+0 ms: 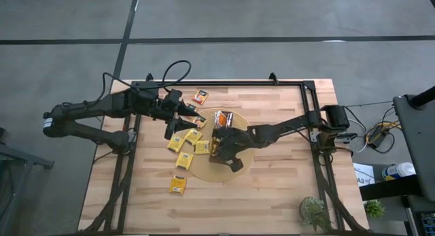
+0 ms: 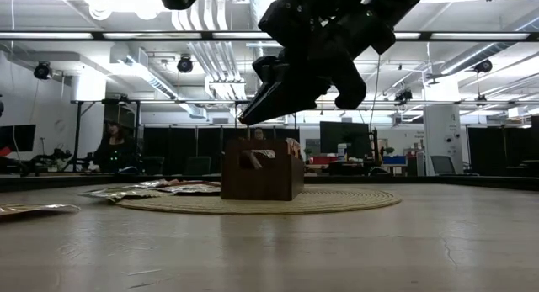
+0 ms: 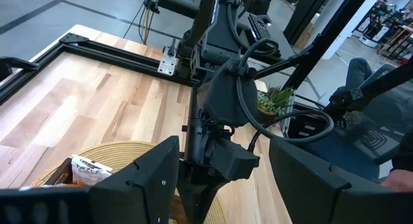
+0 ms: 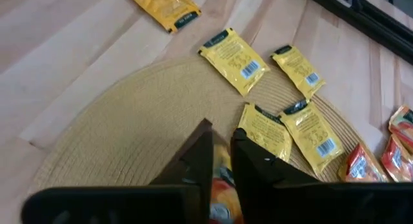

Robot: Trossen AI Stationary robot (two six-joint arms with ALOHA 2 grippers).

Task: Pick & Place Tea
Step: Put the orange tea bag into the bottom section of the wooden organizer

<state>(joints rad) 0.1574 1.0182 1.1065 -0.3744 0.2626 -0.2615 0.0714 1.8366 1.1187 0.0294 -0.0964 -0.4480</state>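
Note:
A dark-brown tray (image 2: 261,178) stands on a round woven mat (image 1: 204,169) mid-table, with orange tea sachets (image 1: 224,118) standing in its far end. My right gripper (image 1: 216,146) hangs just above the tray, slanting down, its fingers a narrow gap apart (image 4: 222,161). An orange sachet (image 4: 221,182) shows in that gap. Several yellow sachets (image 1: 192,135) lie flat on the mat's left edge and the wood beside it, one more (image 1: 178,185) nearer the front. Three orange ones (image 1: 200,96) lie toward the far edge. My left gripper (image 1: 178,117) waits raised left of the tray, about half open (image 3: 226,185). My right gripper has the orange sachet (image 4: 221,182) showing in the narrow gap between its fingers, which slant down from the table's right. The fingers themselves hide the spot, so I cannot tell whether they touch the sachet or whether it lies in the tray below.
A black metal frame (image 1: 309,93) runs along the table's far and side edges. A small potted plant (image 1: 314,212) stands at the near right corner. Bare wood lies at the front and right of the mat.

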